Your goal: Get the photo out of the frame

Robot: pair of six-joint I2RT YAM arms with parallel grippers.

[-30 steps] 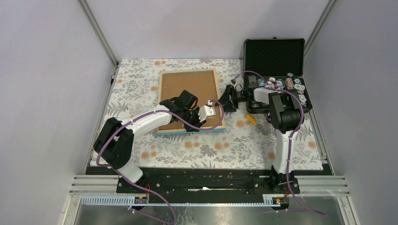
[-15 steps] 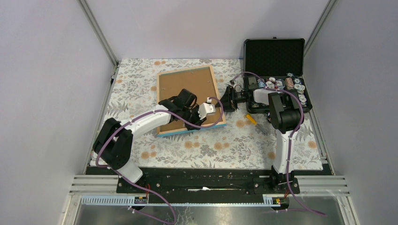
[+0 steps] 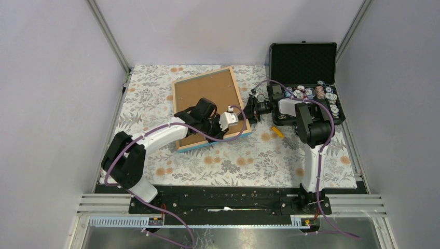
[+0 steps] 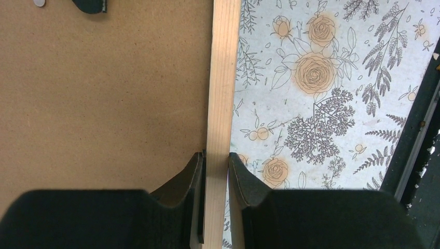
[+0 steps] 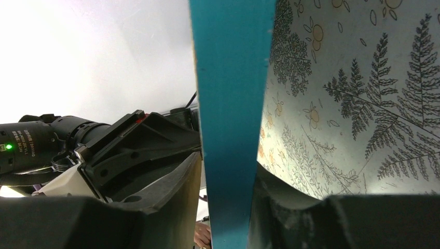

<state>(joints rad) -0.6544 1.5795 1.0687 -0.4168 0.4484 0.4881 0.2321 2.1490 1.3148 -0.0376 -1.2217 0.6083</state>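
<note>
Frame (image 3: 205, 93) lies back-up on the floral worktop (image 3: 244, 161), left of centre and skewed, with its far end swung to my left. The brown fibreboard panel (image 4: 104, 104) faces up inside the pale wood rim (image 4: 223, 78). A light-blue strip shows along the near edge in the top view. The photo is hidden in every view.

My left hand (image 4: 216, 163) is clamped on the rim at the frame's near side, toward the right corner. One finger (image 4: 189, 176) sits on the panel side and the other on the worktop side, both pressed against the wood. A black tab (image 4: 91, 5) sits on the panel at the top edge of the left wrist view, only partly in shot.

My right hand (image 5: 228, 166) comes in from the right and meets the right side further back. The blue edge (image 5: 231, 78) runs straight between its two fingers. They straddle the edge, one on the worktop side and one on the upper side, but it is not yet gripping the frame.

A black case (image 3: 303, 62) stands open at the right rear of the worktop, lid upright. Its tray holds small round items (image 3: 316, 94), too small to name. A small yellow-orange object (image 3: 277, 131) lies on the worktop in front of the case, just right of the frame.
</note>
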